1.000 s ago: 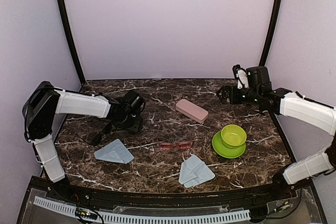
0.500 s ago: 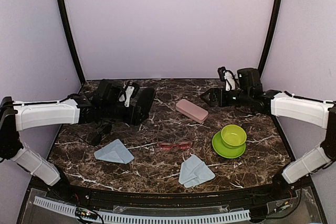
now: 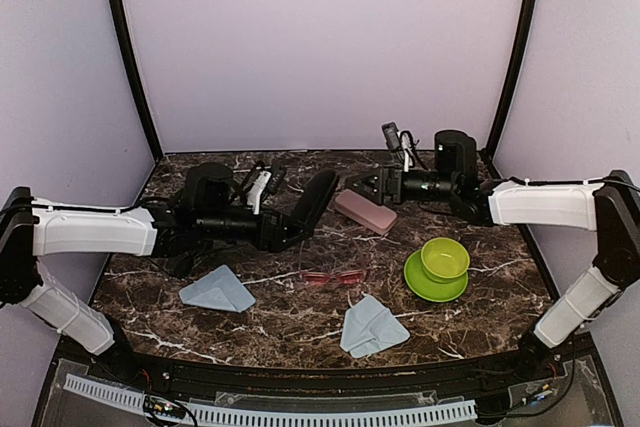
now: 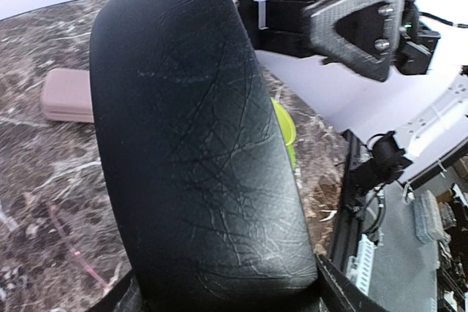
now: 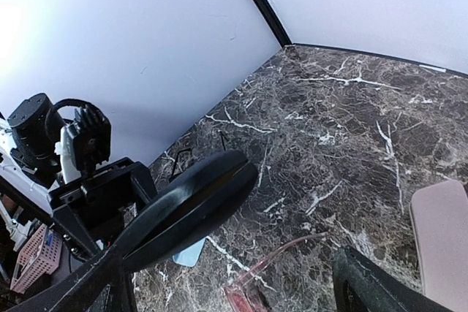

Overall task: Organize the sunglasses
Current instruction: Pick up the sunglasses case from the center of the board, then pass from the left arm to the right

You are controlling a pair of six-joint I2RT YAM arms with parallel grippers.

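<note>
Pink sunglasses point(image 3: 333, 278) near left gripper point(image 3: 283, 230)

The counter point(image 3: 290, 312) is of dark brown marble with white veins; a green plate point(image 3: 418, 285) stands on its right part. Behind the plate and somewhat to its left lies a pink case point(image 3: 364, 211), closed; near the plate on its left lie the red-pink sunglasses point(image 3: 333, 278); in front of the plate, a little to the left, lies a light blue cloth point(image 3: 371, 328), folded; a second blue cloth point(image 3: 217, 290) lies well apart to the plate's left; still further left are the black sunglasses point(image 3: 183, 265), half hidden.
</note>
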